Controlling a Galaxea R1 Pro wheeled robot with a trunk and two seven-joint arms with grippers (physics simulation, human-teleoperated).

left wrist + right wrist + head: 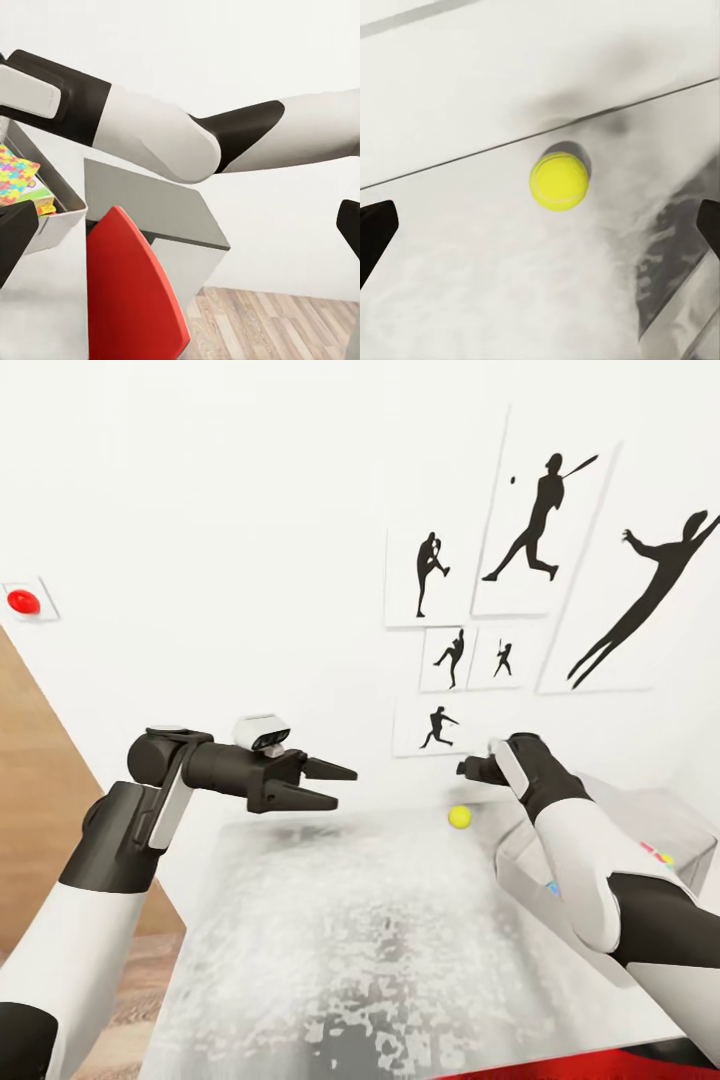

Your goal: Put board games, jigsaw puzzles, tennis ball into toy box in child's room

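The yellow tennis ball [459, 817] lies on the pale grey table [350, 940] near the wall. My right gripper [470, 768] hovers just above and beside it, open; in the right wrist view the ball [559, 181] sits ahead between the spread fingers [375, 232]. The toy box [640, 805] stands at the right, largely hidden by my right arm. A jigsaw puzzle [19, 176] lies inside the toy box [56, 217] on top of another colourful flat toy. My left gripper [330, 785] hangs open and empty over the table's far left.
A red chair back [127, 292] stands beside the lower grey cabinet [150, 202], and its top edge [600, 1060] shows at the table's near side. Baseball silhouettes [530, 530] hang on the white wall close behind the table. Wood floor [40, 810] lies to the left.
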